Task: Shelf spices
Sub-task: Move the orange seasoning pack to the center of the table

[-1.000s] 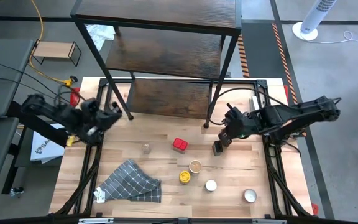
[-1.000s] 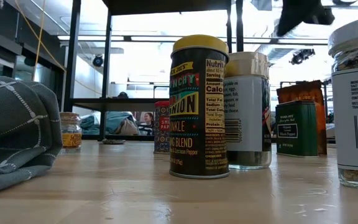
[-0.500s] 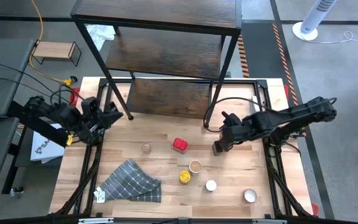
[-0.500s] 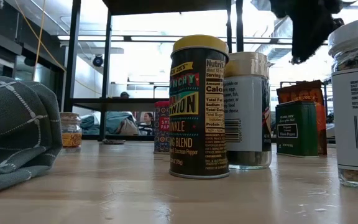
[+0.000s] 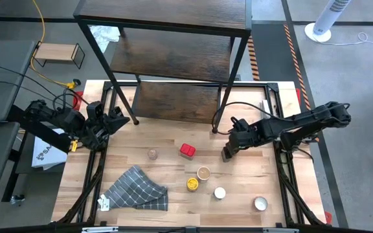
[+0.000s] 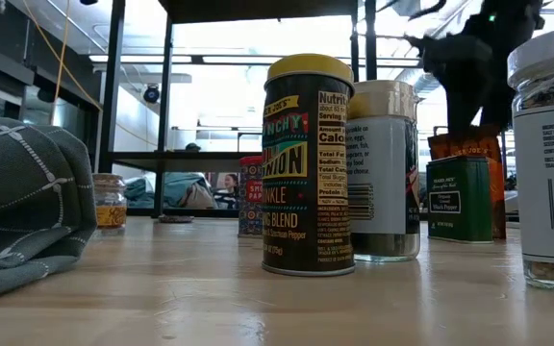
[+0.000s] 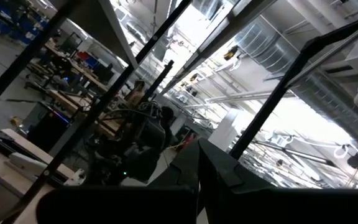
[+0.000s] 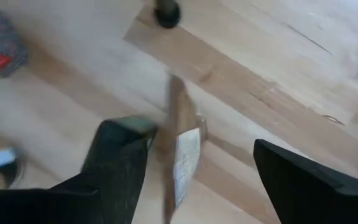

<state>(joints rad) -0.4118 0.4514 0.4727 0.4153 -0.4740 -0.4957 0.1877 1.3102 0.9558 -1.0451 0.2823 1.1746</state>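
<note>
My right hand (image 5: 228,153), fingers spread, hangs directly over the green tin (image 6: 459,199), which stands upright on the worktop (image 5: 173,165) at five o'clock from the shelf (image 5: 173,55); left hand (image 5: 118,118) pressed shut, farther off.

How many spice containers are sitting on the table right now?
7 from above: small jar, red tin and dark tin across the middle; tan-lidded jar, yellow-lidded jar and white-lidded jar clustered nearer the front; silver-lidded jar front right. Another may hide under the right arm.
</note>
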